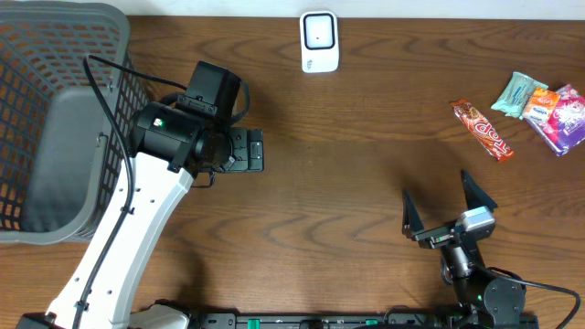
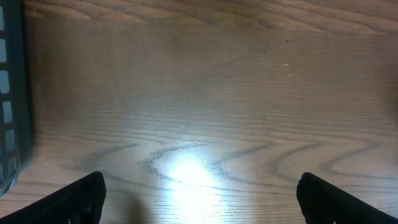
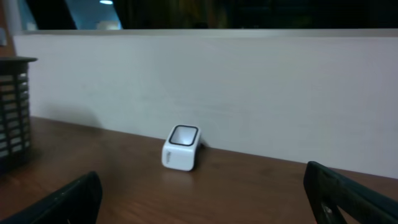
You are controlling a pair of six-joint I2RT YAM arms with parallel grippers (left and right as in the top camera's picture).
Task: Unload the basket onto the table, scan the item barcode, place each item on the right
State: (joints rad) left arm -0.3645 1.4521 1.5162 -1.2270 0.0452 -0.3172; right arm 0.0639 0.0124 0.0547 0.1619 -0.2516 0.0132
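A white barcode scanner (image 1: 319, 41) stands at the table's far edge, and in the right wrist view the scanner (image 3: 181, 148) sits ahead in front of a white wall. The items lie at the far right: a red candy bar (image 1: 482, 129), a green packet (image 1: 518, 93), an orange packet (image 1: 543, 103) and a purple packet (image 1: 569, 119). My left gripper (image 1: 256, 150) hangs open over bare wood left of centre, and the left wrist view shows nothing between the left gripper's (image 2: 200, 183) fingers. My right gripper (image 1: 435, 185) is open near the front edge, and the right gripper (image 3: 202, 190) is empty.
A grey mesh basket (image 1: 55, 119) fills the left end of the table, close to the left arm. Its wall shows at the edge of the left wrist view (image 2: 9, 93) and the right wrist view (image 3: 12, 124). Bare wood lies between the two grippers.
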